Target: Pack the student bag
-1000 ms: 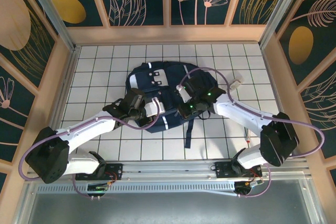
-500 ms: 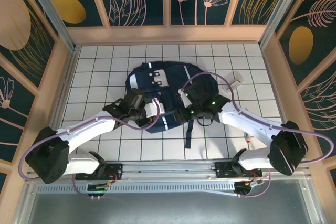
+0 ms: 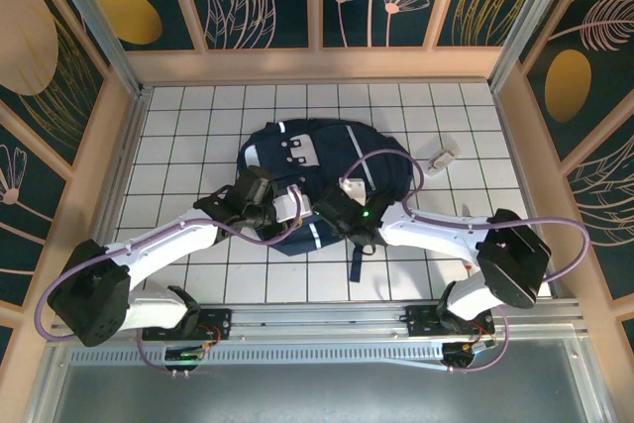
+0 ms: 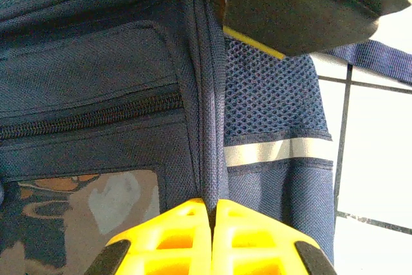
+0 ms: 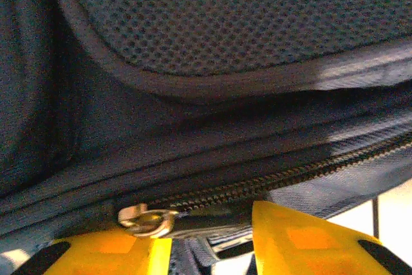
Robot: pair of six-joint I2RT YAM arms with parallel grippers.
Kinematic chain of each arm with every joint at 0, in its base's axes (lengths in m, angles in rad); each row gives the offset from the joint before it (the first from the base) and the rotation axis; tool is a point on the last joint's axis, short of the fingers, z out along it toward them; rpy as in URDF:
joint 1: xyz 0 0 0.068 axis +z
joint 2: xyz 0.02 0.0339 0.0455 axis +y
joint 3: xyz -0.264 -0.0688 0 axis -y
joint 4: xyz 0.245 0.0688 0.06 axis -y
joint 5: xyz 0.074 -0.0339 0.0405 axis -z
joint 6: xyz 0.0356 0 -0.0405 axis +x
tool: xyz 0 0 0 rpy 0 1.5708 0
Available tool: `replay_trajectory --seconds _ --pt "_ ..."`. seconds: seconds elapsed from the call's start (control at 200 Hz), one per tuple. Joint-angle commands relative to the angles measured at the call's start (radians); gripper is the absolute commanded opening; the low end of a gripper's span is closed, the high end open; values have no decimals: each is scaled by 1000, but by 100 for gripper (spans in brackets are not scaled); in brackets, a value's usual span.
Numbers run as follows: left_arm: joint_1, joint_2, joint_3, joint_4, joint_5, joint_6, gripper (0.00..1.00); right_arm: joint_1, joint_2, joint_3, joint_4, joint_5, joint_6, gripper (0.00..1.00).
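step: opening zip | left gripper (image 4: 211,223) is pinching student bag (image 4: 96,94) seam | right gripper (image 5: 211,236) is straddling zipper pull (image 5: 147,219), narrowly parted | advice: centring pull before closing

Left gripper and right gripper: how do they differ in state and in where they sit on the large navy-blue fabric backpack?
The left gripper is shut, its fingers pinching a seam of the navy-blue fabric backpack; the right gripper is open, a gap between its fingers. The left gripper sits beside a white reflective stripe; the right gripper at a zipper's metal pull. Both have yellow fingers.
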Motion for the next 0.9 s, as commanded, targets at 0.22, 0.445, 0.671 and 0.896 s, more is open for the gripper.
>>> replay_trajectory --seconds 0.22,0.445,0.671,0.896 --pt "-4 -35 16 0 91 -2 0 32 13 111 -126 187 41 35" --pt "-4 -49 3 -3 83 3 0 32 14 150 -115 111 -127 42" --pt "-4 -58 -1 2 83 2 0 -12 -15 110 -14 -51 -276 33" --pt "-4 -60 -7 1 79 2 0 -54 -23 100 8 -73 -298 22"
